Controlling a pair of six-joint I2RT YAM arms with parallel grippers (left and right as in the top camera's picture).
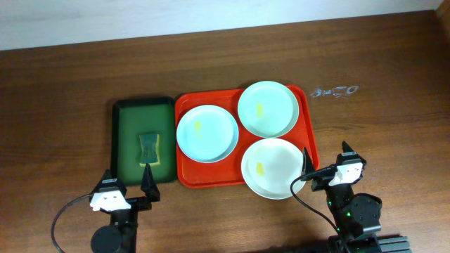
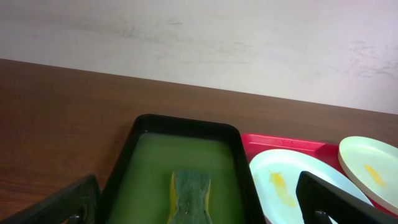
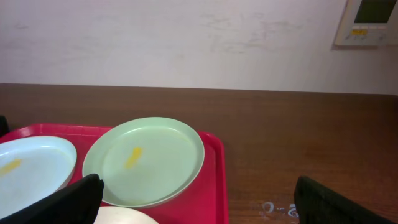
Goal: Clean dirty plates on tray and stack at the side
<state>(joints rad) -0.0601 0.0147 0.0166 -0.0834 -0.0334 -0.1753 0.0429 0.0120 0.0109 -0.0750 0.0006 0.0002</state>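
Note:
The red tray (image 1: 310,133) holds three plates, each with a small yellow smear. One pale plate (image 1: 207,133) is at the left, a mint plate (image 1: 266,109) at the back, and a white plate (image 1: 273,167) at the front, overhanging the rim. My left gripper (image 1: 127,184) is open and empty near the table's front, facing the green tray. My right gripper (image 1: 326,160) is open and empty just right of the white plate. The left wrist view shows the left plate (image 2: 286,186). The right wrist view shows the mint plate (image 3: 146,160) and the tray rim (image 3: 214,174).
A dark green tray (image 1: 119,140) holding a green-and-yellow sponge (image 1: 148,147) stands directly left of the red tray; the sponge (image 2: 190,196) lies between my left fingers' line of sight. A small clear marking (image 1: 336,91) sits on the wooden table right of the red tray.

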